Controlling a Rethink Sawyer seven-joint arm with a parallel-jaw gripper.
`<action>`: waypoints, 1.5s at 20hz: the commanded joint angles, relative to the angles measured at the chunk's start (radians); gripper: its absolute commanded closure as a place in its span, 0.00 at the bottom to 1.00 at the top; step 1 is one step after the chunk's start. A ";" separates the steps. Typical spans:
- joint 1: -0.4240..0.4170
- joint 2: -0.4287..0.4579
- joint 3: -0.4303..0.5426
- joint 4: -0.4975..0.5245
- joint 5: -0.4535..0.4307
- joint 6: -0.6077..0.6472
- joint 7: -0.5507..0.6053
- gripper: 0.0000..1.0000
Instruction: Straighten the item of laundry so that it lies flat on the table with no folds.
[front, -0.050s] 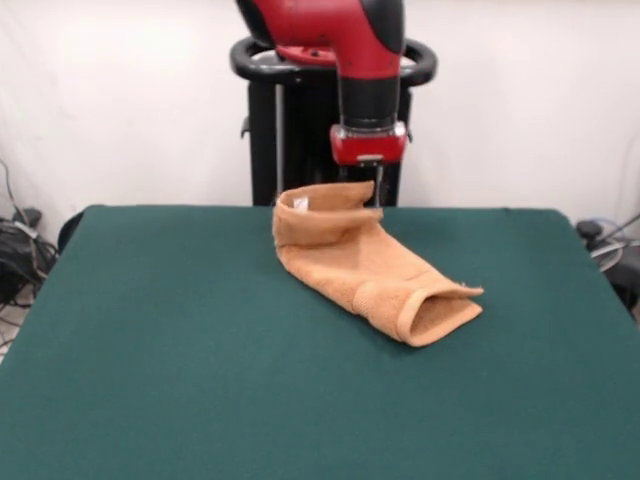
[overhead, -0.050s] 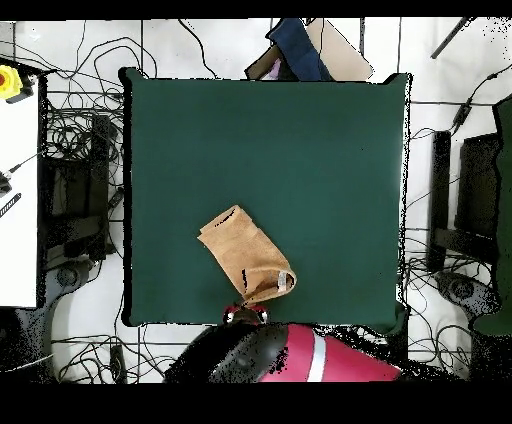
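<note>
- One orange-tan towel (front, -0.050s: 365, 265) lies on the green table (front, -0.050s: 180, 340), rolled over on itself into a loose tube and not flat.
- In the front view it runs diagonally from the upper centre of the frame down toward the right; its open, folded end (front, -0.050s: 440, 315) faces the lower right.
- The upper end is raised off the cloth surface, near the table's top edge in that view, and a small white tag (front, -0.050s: 300, 203) shows on the lifted rim at its left.
- The gripper (front, -0.050s: 376, 190) hangs from the red and black arm (front, -0.050s: 350, 40) at the top centre of the front view, its tip right at the raised edge of the towel; the fingers are spread wide, not closed on it.
- In the overhead view the towel (overhead, -0.050s: 245, 257) sits in the lower middle of the table (overhead, -0.050s: 330, 160), slanting from centre-left down to the right, close to the bottom edge.
- There the arm (overhead, -0.050s: 290, 355) fills the bottom centre of the frame, just below the towel's lower end.
- Cables (overhead, -0.050s: 80, 110) sprawl over the floor around the table in the overhead view.
</note>
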 joint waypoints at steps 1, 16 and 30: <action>-0.009 -0.258 0.148 0.057 0.119 0.260 0.198 0.00; 0.161 -0.332 0.142 -0.032 0.336 0.300 0.268 0.00; 0.256 -0.036 0.046 -0.159 0.377 -0.039 0.246 0.00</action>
